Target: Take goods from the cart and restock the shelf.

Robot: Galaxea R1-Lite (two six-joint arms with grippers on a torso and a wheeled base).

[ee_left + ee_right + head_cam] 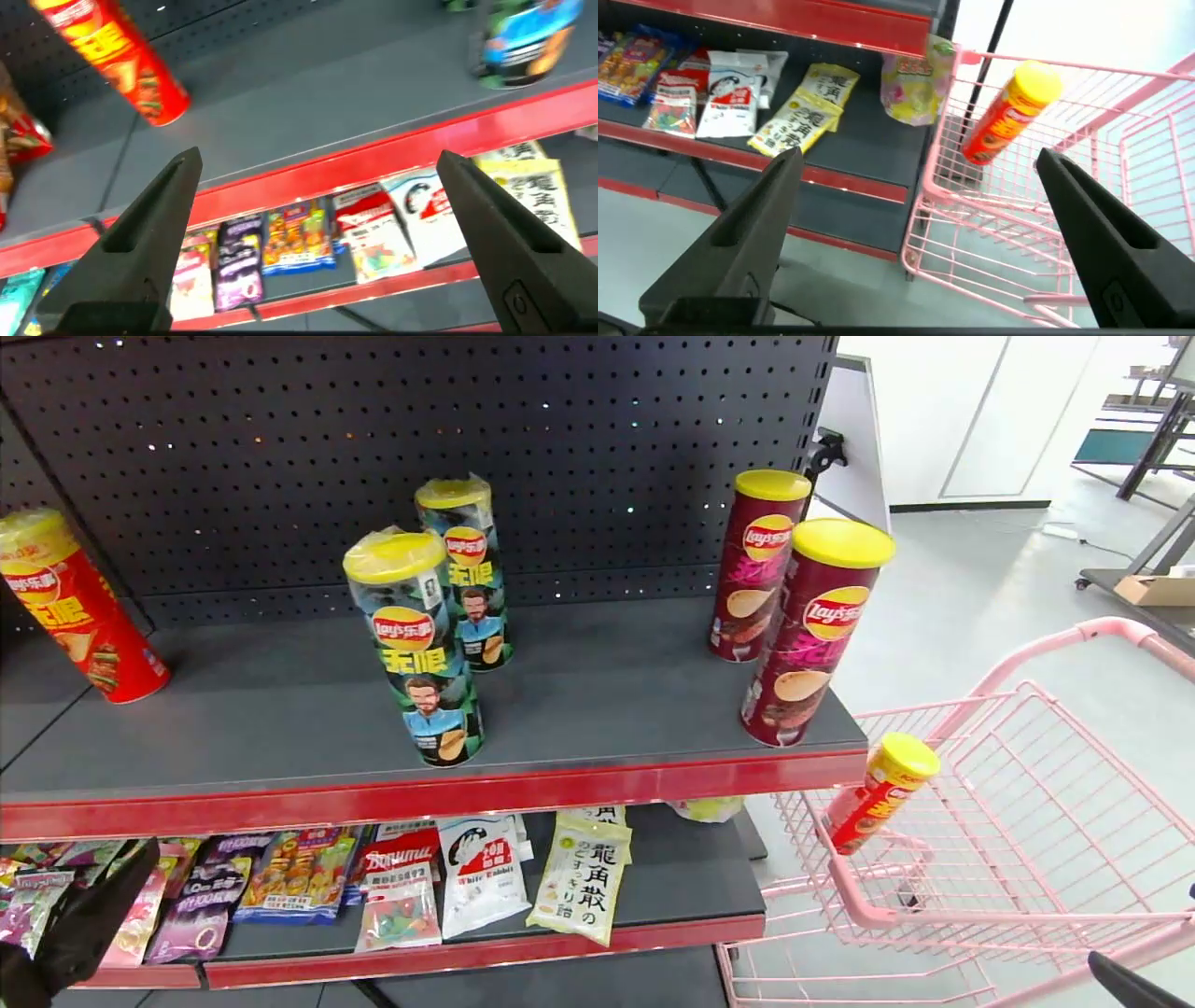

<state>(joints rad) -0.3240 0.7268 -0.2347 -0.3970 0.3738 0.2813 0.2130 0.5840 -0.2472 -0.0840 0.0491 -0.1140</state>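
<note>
Matte black on the left gripper (318,157), two long wedge-shaped fingers (149,224); the right gripper (920,154) matches, smooth and tapered.

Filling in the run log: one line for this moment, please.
stage: before pick | left gripper: open, empty | right gripper: open, empty | red can: leaning in cart

Count, upper shelf (607,709):
- tall red cardboard chip can with yellow lid (84,607): 1, at 9 o'clock
- green-and-black film-wrapped chip cans with yellow lids (415,649): 2, centre
- maroon chip cans with yellow lids (812,635): 2, at 3 o'clock

Pink wire cart (1111,630): 1, holding a small red-orange chip can with yellow lid (878,793): 1.

Lower shelf (691,887), flat snack bags (481,873): at least 7. The left end is hidden, so the total is unclear.
</note>
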